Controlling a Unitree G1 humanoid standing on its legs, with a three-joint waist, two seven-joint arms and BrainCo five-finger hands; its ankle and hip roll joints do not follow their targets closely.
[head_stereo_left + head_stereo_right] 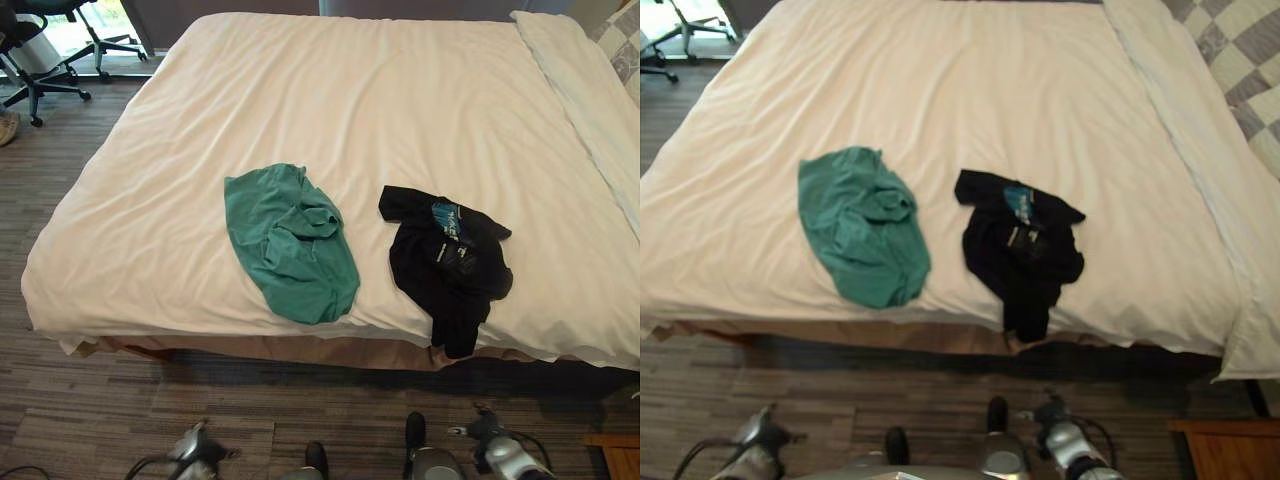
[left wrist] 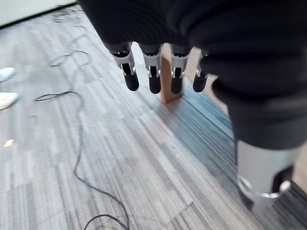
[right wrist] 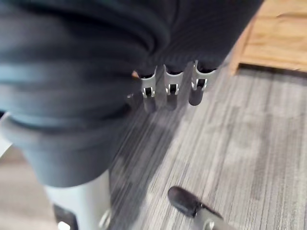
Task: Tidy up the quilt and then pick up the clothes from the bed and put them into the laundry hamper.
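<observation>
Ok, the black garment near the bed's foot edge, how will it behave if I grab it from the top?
Probably floppy: the black garment lies crumpled in soft folds on the quilt, so it should sag and unfold. One end droops over the bed's edge, so it may trail or slide off. It looks light, and both the left hand and right hand hang free.

Around the bed: chairs, pillow, wood and shoes

We see a black office chair (image 1: 45, 50) on castors at ten o'clock on the grey striped carpet (image 1: 60, 410), a checkered pillow (image 1: 1230, 60) at two o'clock, a wooden piece of furniture (image 1: 1230, 450) at five o'clock, and a person's white shoes (image 2: 7, 88) on the carpet.
</observation>
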